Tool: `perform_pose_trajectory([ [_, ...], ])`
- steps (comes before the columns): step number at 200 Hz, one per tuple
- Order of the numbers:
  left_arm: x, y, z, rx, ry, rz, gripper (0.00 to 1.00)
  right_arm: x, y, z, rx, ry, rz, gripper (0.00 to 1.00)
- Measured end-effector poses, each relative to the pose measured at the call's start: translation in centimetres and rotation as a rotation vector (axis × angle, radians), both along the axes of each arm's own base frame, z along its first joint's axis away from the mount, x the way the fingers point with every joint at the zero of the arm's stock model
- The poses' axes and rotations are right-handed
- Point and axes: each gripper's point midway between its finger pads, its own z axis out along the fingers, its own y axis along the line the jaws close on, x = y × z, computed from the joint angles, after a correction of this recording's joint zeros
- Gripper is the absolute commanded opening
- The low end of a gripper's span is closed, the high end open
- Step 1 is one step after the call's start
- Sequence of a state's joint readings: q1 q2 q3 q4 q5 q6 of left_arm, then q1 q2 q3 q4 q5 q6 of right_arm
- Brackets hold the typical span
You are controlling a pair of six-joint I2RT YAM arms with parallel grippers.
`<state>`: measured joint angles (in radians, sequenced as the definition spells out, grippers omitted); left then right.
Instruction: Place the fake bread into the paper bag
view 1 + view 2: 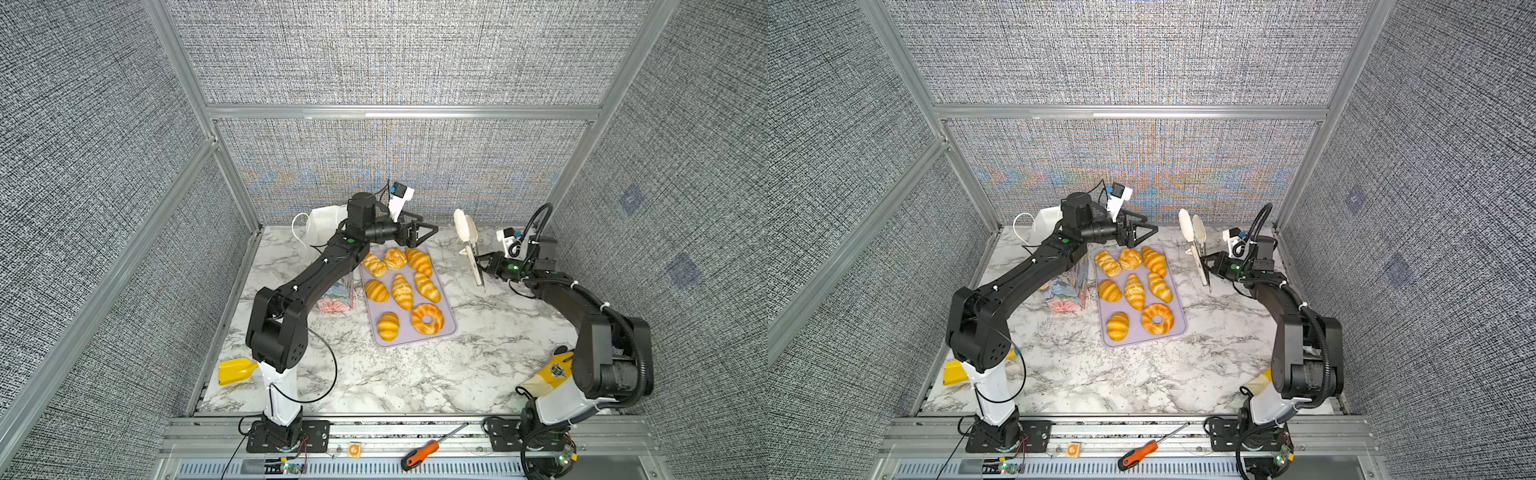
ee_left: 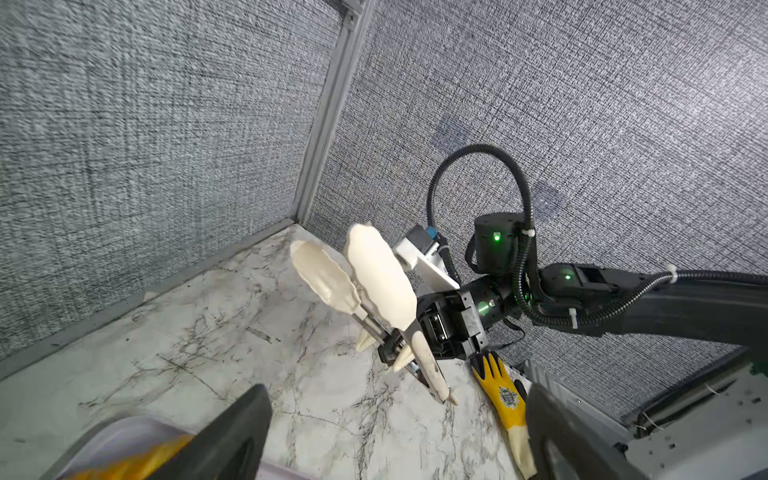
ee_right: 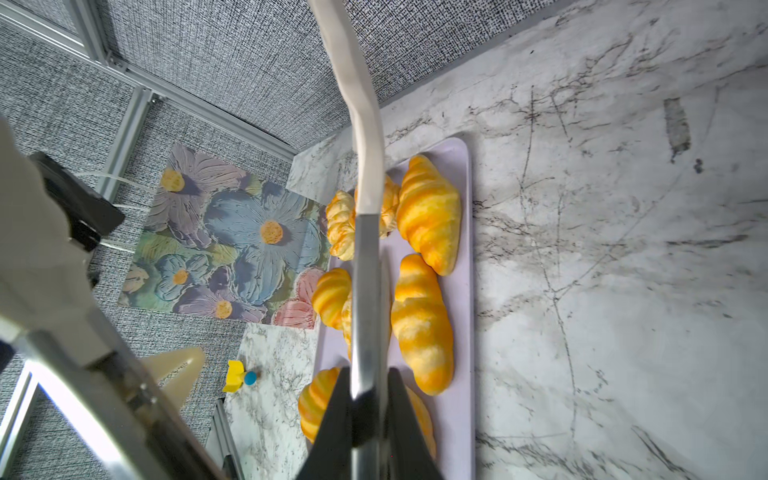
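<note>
**Eight pastries on tray, none bagged; tongs in right gripper**

Location. All eight pieces of fake bread lie on the lilac tray in the middle of the counter. They are close-packed in rows and several touch. The paper bag stands upright just beside the tray's left edge. The left arm crosses over it, so its mouth is mostly hidden in both top views.

Grippers. The left gripper hangs above the tray's far end with its jaws spread, holding nothing. The right gripper is clamped on the metal handle of the tongs. It holds them raised clear of the counter to the right of the tray, and their two cream heads stand apart.

Handling assessment. The pastries look light, and their glossy skin is probably slick. Whether they are soft or rigid cannot be told. The rounded, tapering ends offer poor purchase. Recommended hold: across the thick middle of a croissant, with the heads seated in the grooves between ridges. The ring-shaped piece is best pinched across one side of its rim. Outer pieces should go first, since neighbours crowd the centre row.

Risk. The bag is thin paper, tall and narrow, and is likely to tip or crumple if nudged at the rim. Pieces should enter end-first.
</note>
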<state>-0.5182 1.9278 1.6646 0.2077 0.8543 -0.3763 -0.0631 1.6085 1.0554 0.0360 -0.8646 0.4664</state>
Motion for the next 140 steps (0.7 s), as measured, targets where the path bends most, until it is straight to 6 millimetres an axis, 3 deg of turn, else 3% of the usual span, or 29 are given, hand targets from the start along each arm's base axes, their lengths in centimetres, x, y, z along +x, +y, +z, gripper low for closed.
perform_pose_trajectory([
  [40, 0.7, -2.0, -1.7, -0.002, 0.035, -0.056, 0.72, 0.3, 1.8, 1.5, 0.073, -0.018, 0.057, 0.08],
  [94, 0.4, -3.9, -2.8, -0.024, 0.073, -0.135, 0.66, 0.6, 3.6, 2.9, 0.141, -0.006, 0.112, 0.10],
  [140, -0.2, -5.2, -3.2, -0.029, 0.078, -0.191, 0.64, 0.9, 4.4, 2.9, 0.163, 0.016, 0.129, 0.11],
])
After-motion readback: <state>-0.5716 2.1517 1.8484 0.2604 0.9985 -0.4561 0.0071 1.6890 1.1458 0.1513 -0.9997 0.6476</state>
